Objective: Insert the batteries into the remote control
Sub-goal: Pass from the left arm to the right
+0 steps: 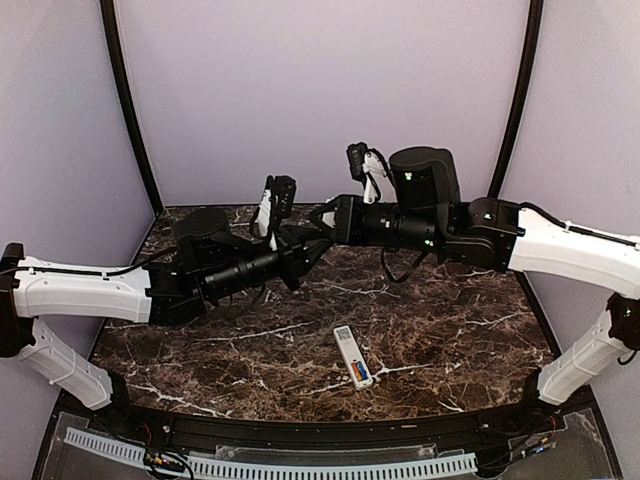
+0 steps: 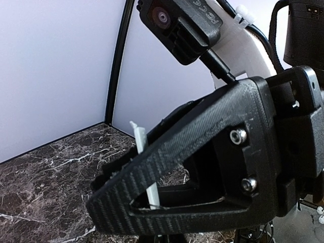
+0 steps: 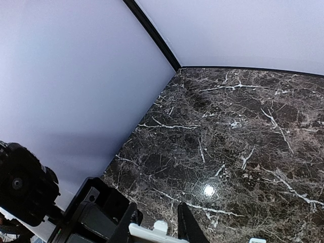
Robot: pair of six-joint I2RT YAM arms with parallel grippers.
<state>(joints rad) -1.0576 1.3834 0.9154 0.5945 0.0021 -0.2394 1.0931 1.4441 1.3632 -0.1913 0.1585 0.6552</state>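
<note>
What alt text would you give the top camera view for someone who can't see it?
The left tool and right tool meet in mid-air above a dark marble table. A white remote lies nearer the front edge, orange-red and blue batteries showing at its near end.

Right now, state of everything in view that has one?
remote control: flat on table, battery bay open
batteries: orange-red and blue, in the bay
white cover piece: aloft between pincers
left pincer: shut on cover piece
right pincer: around cover piece, grip unclear
</note>
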